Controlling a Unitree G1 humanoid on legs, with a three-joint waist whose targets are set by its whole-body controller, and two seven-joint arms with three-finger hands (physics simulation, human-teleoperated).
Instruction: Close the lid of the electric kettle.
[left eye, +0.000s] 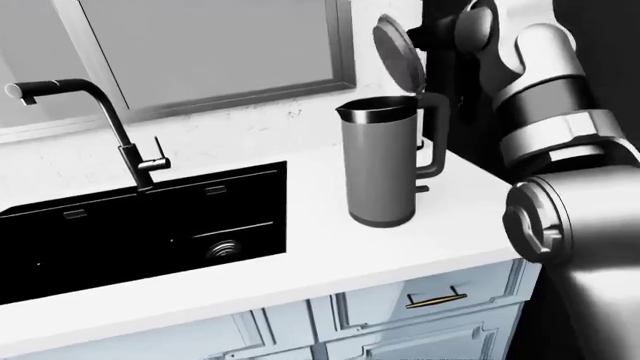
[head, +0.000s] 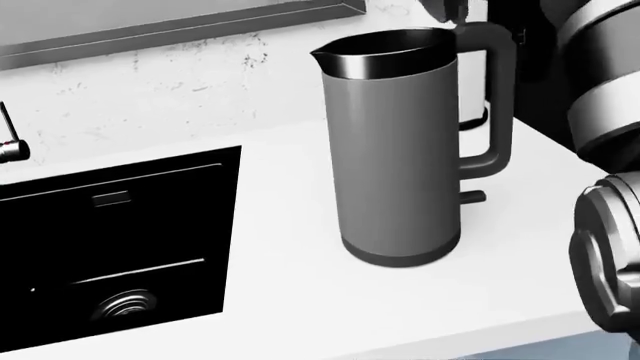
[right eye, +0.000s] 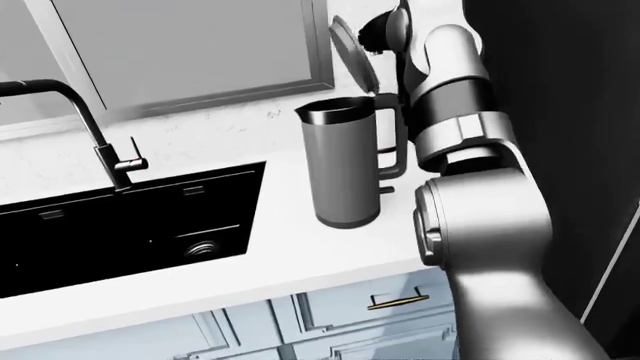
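The grey electric kettle (head: 395, 150) stands on the white counter (head: 290, 300), to the right of the sink, with its handle on the right. Its round lid (left eye: 400, 56) is hinged up, nearly upright above the handle. My right hand (right eye: 383, 31) is raised at the lid's height, close against its right side; the dark fingers blur together, so touch and hand state are unclear. The right arm (left eye: 545, 97) rises along the right of the eye views, and its elbow (head: 612, 262) fills the head view's right edge. No left hand shows.
A black sink (left eye: 60, 247) with a black faucet (left eye: 125, 142) takes up the left of the counter. A framed window (left eye: 342, 52) runs along the wall above. Pale drawers with a brass handle (left eye: 437, 300) sit under the counter. A dark tall panel (right eye: 580, 150) stands at the right.
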